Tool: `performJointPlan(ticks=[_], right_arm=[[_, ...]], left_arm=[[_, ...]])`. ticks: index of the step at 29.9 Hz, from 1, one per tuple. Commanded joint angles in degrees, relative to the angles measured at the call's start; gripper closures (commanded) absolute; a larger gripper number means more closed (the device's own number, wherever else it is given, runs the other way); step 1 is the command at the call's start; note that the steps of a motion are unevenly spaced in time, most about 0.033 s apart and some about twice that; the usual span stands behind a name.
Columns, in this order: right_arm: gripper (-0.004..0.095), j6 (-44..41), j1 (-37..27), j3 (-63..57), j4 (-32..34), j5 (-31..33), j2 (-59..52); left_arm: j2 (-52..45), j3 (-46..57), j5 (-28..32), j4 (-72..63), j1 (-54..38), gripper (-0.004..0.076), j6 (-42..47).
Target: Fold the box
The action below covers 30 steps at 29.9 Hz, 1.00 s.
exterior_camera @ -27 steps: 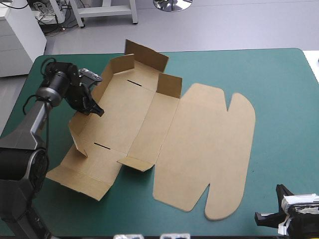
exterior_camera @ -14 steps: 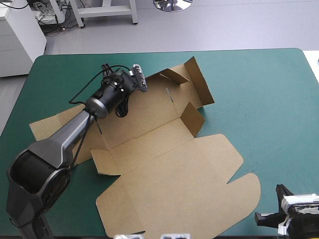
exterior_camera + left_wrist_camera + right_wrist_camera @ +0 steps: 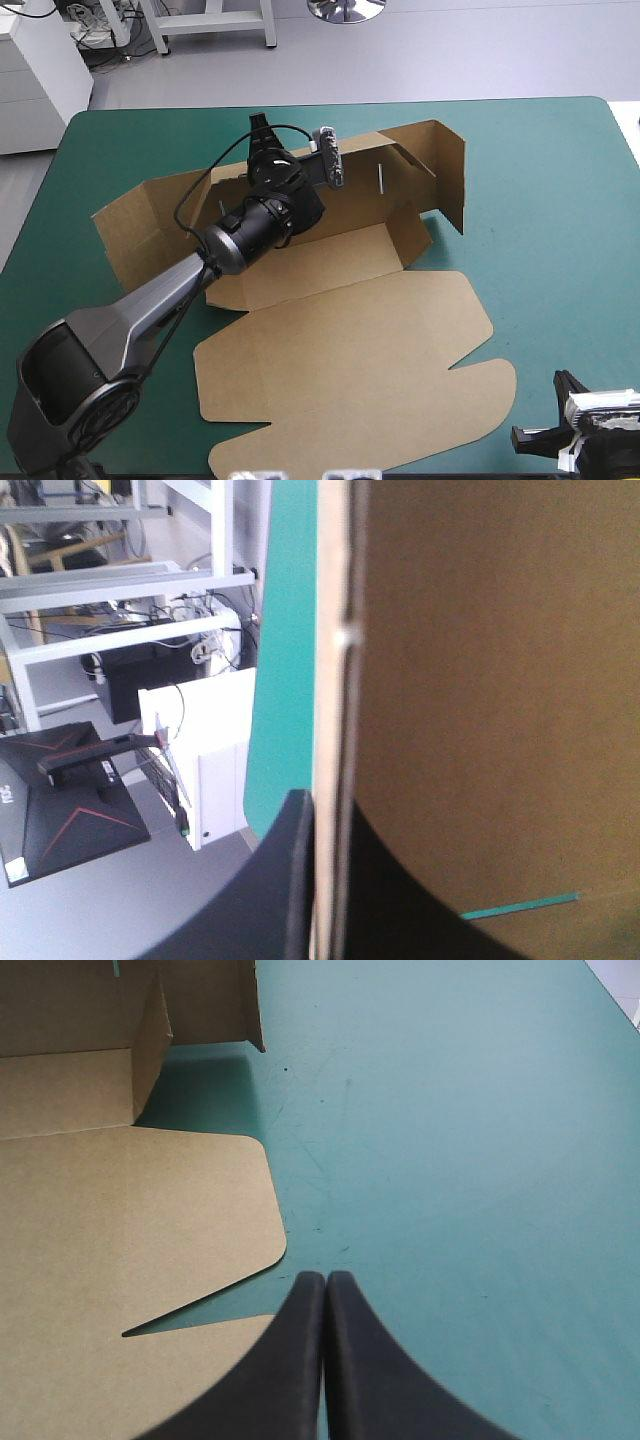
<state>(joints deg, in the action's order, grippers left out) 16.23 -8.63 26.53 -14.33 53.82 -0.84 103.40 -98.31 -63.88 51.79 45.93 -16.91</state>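
The teal-green cover (image 3: 560,200) carries the brown box (image 3: 340,350) at its centre, lid flat toward 6 o'clock, walls raised toward 12. The left gripper (image 3: 322,815) pinches a wall's edge, seen only from its wrist. At 5 o'clock, the right gripper (image 3: 325,1280) is clenched and empty.

The box (image 3: 340,350) is a cut sheet of brown board, partly raised, lying across the middle of the teal-green worktop (image 3: 560,200). Its broad lid panel, with rounded corners and a notch, lies flat toward the worktop's near edge. Toward the far edge walls stand up from the base: a tall end flap upright on the worktop's right, a lower flap tilted up on its left.
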Motion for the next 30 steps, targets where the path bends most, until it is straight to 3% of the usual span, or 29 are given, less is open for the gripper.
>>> performJointPlan(ticks=[1,11,19,30], right_arm=[[0.0921,0.12,-0.13,1.66,-0.33,-3.84,-1.58],[0.0921,0.12,-0.13,1.66,-0.19,-3.84,-1.58],[0.0921,-0.66,-0.13,1.66,-0.04,-3.84,-1.58],[0.0920,-1.39,-0.13,1.66,0.04,-3.65,-1.58]], left_arm=[[-4.66,-1.86,0.86,7.17,3.95,0.0734,3.48],[-8.02,3.42,0.00,9.22,11.04,0.0734,6.28],[-13.13,18.21,0.39,23.23,16.00,0.0734,20.90],[-13.62,28.00,0.68,36.84,21.05,0.0734,34.89]])
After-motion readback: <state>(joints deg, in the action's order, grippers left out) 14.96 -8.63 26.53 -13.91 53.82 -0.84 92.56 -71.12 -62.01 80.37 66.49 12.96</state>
